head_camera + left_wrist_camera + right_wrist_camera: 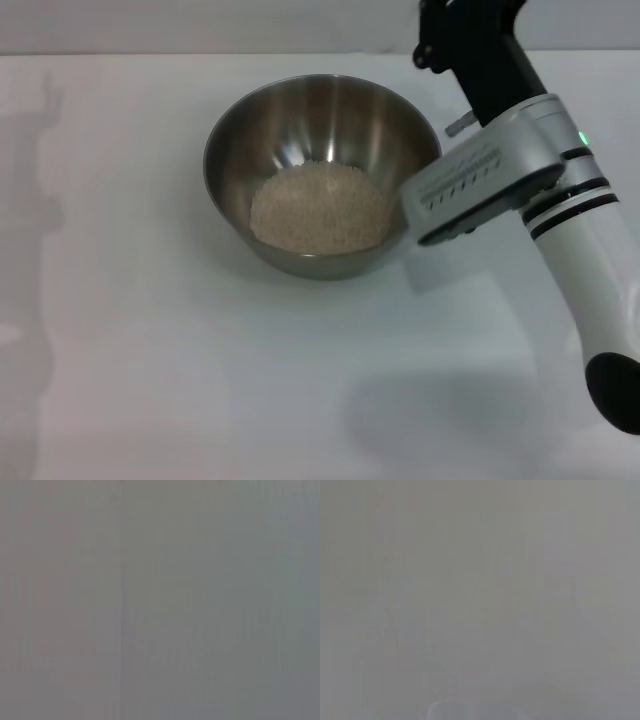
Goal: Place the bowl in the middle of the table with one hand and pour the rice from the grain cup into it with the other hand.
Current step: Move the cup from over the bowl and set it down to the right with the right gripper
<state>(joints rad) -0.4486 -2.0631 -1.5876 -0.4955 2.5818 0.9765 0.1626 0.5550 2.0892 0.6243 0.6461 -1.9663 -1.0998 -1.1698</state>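
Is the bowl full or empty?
Partly full. The bowl holds a mound of rice covering its bottom, with bare shiny wall above.

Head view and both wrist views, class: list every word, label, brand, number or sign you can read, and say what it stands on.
None can be read.
Right arm's wrist housing: a row of small dark marks, not legible as letters or numbers.
Same arm: a small green light, a signal and not text.
Bowl, rice and table: no markings.
Left and right wrist views: plain grey, nothing legible.
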